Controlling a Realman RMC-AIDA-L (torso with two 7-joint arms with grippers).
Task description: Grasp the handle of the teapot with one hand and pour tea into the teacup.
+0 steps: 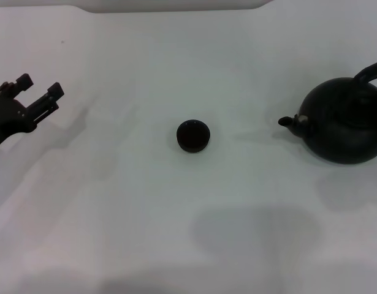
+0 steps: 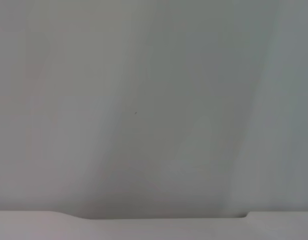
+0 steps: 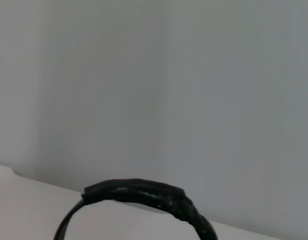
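The round black teapot (image 1: 347,122) stands on the white table at the right edge of the head view, its short spout (image 1: 289,121) pointing left toward the teacup. Its arched black handle (image 1: 371,73) rises over its top and also shows close up in the right wrist view (image 3: 143,192). The small black teacup (image 1: 193,135) sits near the table's middle, well left of the spout. My left gripper (image 1: 40,89) is open and empty at the far left, away from both. My right gripper is out of view. No tea is visible.
The white table (image 1: 176,214) spreads under everything. Its far edge (image 1: 176,8) runs along the top of the head view. The left wrist view shows only plain white surface (image 2: 143,100).
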